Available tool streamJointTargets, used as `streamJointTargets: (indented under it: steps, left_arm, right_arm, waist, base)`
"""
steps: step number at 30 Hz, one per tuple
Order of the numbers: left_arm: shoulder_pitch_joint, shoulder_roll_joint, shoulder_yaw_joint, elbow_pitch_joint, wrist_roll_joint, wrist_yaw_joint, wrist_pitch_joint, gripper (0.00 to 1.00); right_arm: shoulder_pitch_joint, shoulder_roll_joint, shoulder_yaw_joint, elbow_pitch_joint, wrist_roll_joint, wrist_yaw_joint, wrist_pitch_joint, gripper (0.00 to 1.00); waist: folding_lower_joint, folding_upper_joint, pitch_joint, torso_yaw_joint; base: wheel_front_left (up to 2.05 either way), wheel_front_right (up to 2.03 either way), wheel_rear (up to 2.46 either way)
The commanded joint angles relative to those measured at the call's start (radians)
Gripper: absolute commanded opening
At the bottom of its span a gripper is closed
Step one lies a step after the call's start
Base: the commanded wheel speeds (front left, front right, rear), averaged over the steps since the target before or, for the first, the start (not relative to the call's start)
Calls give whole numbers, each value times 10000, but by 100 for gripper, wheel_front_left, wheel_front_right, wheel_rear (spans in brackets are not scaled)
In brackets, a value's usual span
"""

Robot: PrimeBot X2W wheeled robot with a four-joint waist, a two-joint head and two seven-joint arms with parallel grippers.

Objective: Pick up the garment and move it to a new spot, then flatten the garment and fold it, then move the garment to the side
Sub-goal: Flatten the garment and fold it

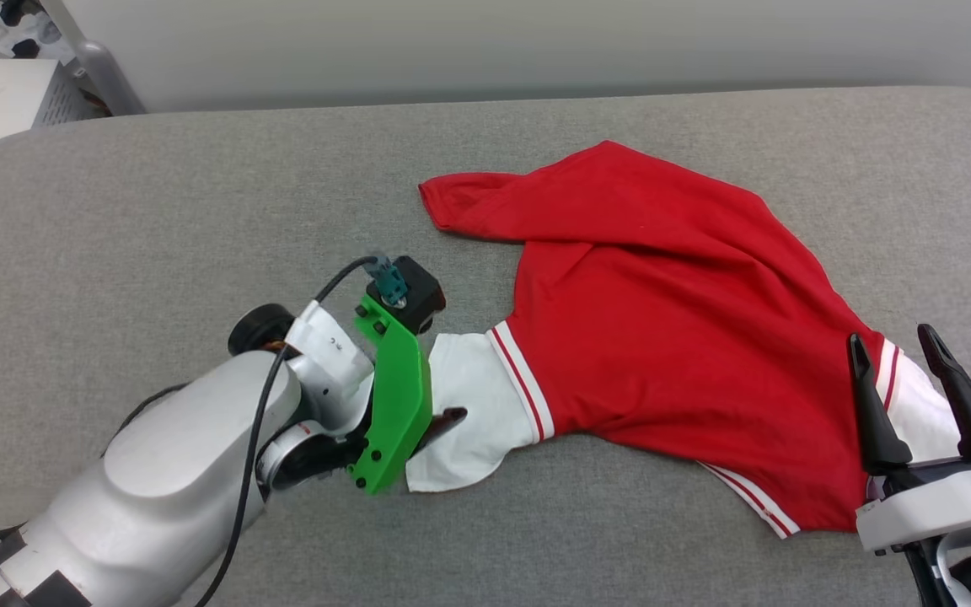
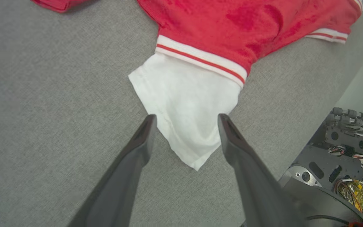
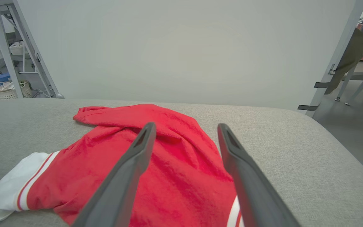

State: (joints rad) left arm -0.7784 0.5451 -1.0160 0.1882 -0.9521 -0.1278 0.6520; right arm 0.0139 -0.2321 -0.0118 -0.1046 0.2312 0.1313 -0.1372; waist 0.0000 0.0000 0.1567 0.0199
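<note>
garment: is showing a red body, white sleeves and red-and-white striped trim
table cover: is showing a plain grey weave
wrist bracket: is showing bright green
left gripper: is showing dark grey fingers

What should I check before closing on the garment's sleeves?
1. Left gripper open: ok.
2. White sleeve lies between its fingers: not ok, still below them.
3. Right gripper open: ok.
4. Right gripper touching the garment: not ok, held above it.
5. Garment lying flat: not ok, bunched and twisted.
6. Bare grey surface beside it for a new spot: ok.
</note>
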Motion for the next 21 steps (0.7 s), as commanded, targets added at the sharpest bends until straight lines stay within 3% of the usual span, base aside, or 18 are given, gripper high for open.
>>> streamJointTargets:
  steps: [1, 9, 21]
  left_arm:
    - [-135, 115, -201, 147, -172, -28, 44, 100]
    - [-111, 312, -1784, 943, -309, -28, 143, 100]
    - [-184, -342, -2408, 2560, -652, -28, -751, 100]
  right_arm:
    - [-186, 40, 37, 60, -51, -6, -82, 100]
    - [-488, 58, 72, 267, -156, -6, -253, 100]
    - [-959, 19, 333, 549, -155, -6, -397, 100]
  waist:
    - [0, 0, 123, -143]
    - [0, 0, 356, -308]
    - [0, 0, 905, -470]
  base:
    - [0, 0, 0]
    - [0, 0, 0]
    - [0, 0, 0]
